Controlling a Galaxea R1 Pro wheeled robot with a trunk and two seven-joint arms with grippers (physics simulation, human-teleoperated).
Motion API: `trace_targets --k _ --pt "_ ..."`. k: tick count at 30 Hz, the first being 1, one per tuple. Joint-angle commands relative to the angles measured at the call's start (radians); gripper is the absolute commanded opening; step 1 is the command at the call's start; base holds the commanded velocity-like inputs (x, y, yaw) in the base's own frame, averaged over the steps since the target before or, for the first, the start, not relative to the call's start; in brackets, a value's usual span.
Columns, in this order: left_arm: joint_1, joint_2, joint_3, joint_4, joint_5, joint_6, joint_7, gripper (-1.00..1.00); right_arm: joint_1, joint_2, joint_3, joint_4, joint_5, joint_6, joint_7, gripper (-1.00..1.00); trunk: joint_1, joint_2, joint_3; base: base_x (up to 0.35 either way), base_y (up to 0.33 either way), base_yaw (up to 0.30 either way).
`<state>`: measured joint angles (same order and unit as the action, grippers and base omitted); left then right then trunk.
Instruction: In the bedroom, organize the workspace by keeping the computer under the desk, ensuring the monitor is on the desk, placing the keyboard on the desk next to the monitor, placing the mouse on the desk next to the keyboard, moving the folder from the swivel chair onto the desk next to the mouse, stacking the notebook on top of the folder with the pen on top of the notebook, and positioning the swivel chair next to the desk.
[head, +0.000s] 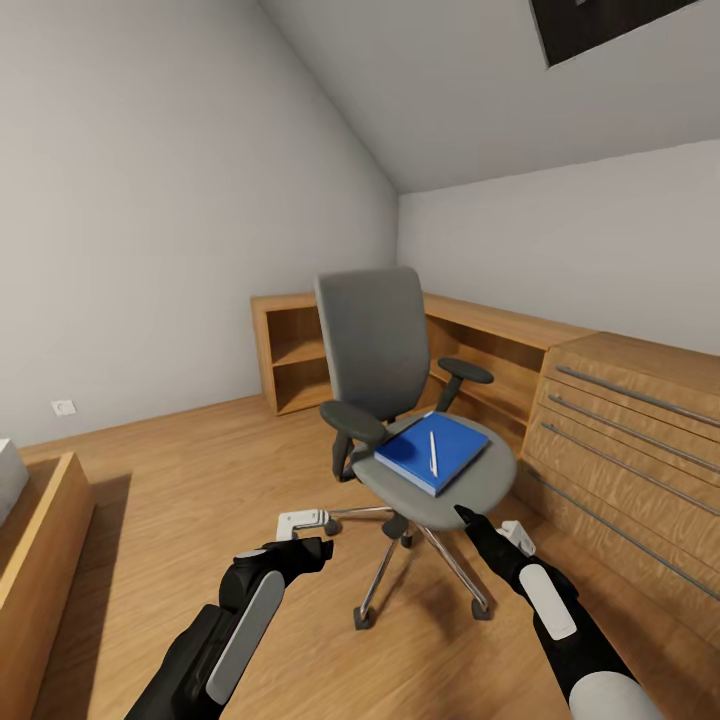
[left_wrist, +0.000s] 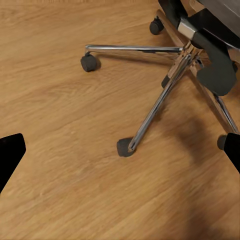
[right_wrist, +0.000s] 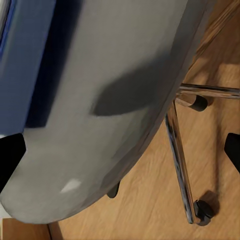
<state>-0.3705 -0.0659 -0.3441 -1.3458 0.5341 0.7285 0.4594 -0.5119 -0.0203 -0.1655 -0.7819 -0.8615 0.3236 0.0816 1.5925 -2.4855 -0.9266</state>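
- Swivel chair (head: 395, 400) stands mid-floor in the bedroom, grey back twd the far corner, black armrests either side, chrome star base on light wood planks (head: 200, 480).
- Folder (head: 432, 452), bright blue, lies flat on the chair seat, near the seat's middle, turned at an angle to the seat edge.
- Pen (head: 433, 453), slim & white, lies on top of the folder, roughly along its length.
- Can't make out a notebook betw. pen & folder; too small to tell.
- Left gripper (head: 312, 553) hangs low over the floor, in front of & left of the chair base, apart from it. In left wrist view its two dark fingertips (left_wrist: 10, 155) sit at opp. edges w/ bare floor betw. them: spread wide, holding nothing. Chrome legs (left_wrist: 155, 107) & black castors lie beyond.
- Right gripper (head: 470, 520) is just at the seat's front rim, right side, near the folder's near corner. In right wrist view fingertips (right_wrist: 10, 157) sit far apart w/ the grey seat (right_wrist: 125, 90) betw. & beyond them; spread, empty. Whether a tip touches the seat: can't tell.
- Blue folder edge (right_wrist: 25, 65) shows on the seat in right wrist view.
- Light wood shelf unit (head: 290, 355) along the far wall; light wood drawer unit (head: 630, 450) to the right of the chair, close to it.
- Low wood frame (head: 40, 560) at far left.
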Motion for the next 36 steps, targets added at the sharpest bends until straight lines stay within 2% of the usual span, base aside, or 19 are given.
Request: trace_targets --k 1,16,36 --pt "-0.001 0.000 -0.001 -0.001 0.010 0.002 0.010 1.00 0.000 0.000 -0.003 0.000 -0.004 0.006 0.003 1.00 0.000 0.000 -0.001 0.000 0.000 0.000" --pt "-0.001 0.001 0.000 -0.001 0.010 0.002 0.010 1.00 0.000 0.000 -0.003 0.000 -0.003 0.006 0.003 1.00 0.000 0.000 -0.001 -0.021 0.000 0.000" --pt "-0.001 0.001 0.000 -0.001 0.010 0.002 0.010 1.00 0.000 0.000 -0.003 0.001 -0.002 0.005 0.003 1.00 0.000 0.000 -0.001 -0.286 -0.027 0.000"
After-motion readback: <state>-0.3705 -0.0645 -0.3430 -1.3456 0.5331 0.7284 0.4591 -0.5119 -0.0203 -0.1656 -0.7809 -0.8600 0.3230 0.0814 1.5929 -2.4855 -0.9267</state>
